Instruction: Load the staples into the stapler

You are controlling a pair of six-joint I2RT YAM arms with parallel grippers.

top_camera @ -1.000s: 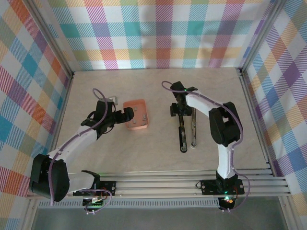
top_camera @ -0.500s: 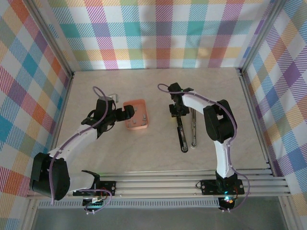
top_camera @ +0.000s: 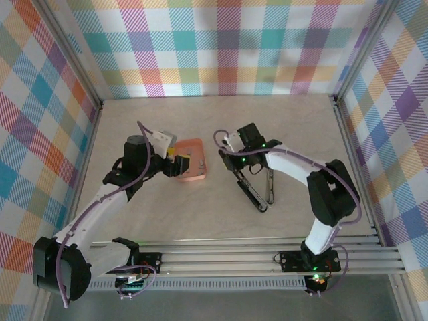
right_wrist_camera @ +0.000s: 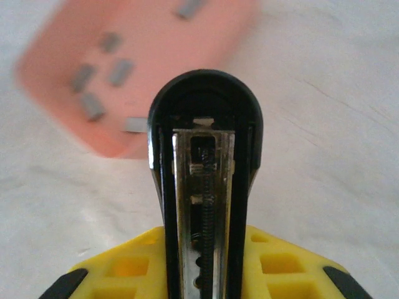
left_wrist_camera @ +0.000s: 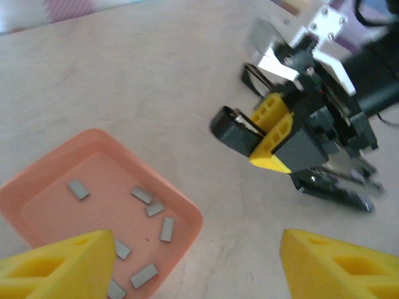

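several grey metal staples (left_wrist_camera: 154, 208); left gripper (left_wrist_camera: 198, 261) wide, empty; right gripper (left_wrist_camera: 274, 129) seemingly pinches black stapler (right_wrist_camera: 206, 124) endwise; leverage may twist it.

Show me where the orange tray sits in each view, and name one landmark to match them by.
Top external: tray left of centre, on the table.
Left wrist: tray at lower left, staples inside.
Right wrist: tray at upper left, blurred, behind the stapler's tip.
Landmark: the stapler, right of the tray in the top and left wrist views, centred in the right wrist view.
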